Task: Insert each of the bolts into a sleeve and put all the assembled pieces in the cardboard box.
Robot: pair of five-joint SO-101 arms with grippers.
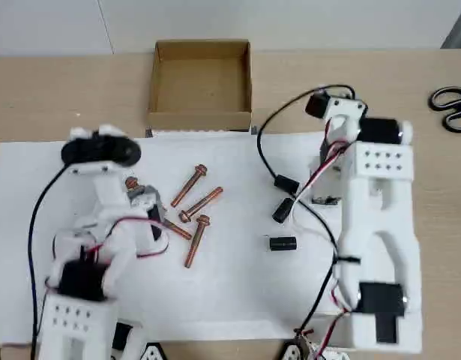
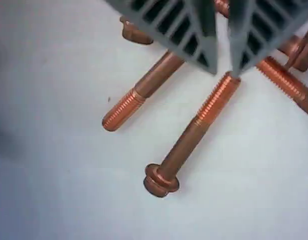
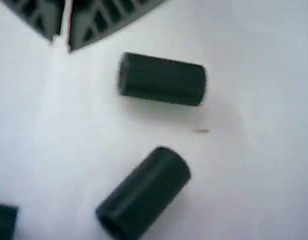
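Lying at the far right of the table [image 1: 65, 90], a pair of scissors [image 1: 451, 106] sits well apart from the work area. A white sheet [image 1: 237, 300] covers the near part of the table. A black cable [image 1: 269, 124] from the right arm runs down across the sheet, passing close beside the sleeves.

The cardboard box [image 1: 154, 82] stands at the far edge of the sheet, centre-left, open at the top with its brown floor fully exposed.

Several copper bolts [image 1: 202, 204] lie loose on the sheet, left of centre. Three black sleeves [image 1: 282, 243] lie on their sides right of centre, separate from the bolts.

The left gripper [image 2: 224, 72] hangs over the bolts. Its fingers stand a narrow gap apart, holding nothing, with the tips just above the threaded end of one bolt [image 2: 194, 135].

The right gripper [image 3: 61, 42] sits near two sleeves. Its fingers are drawn to a thin slit, holding nothing.
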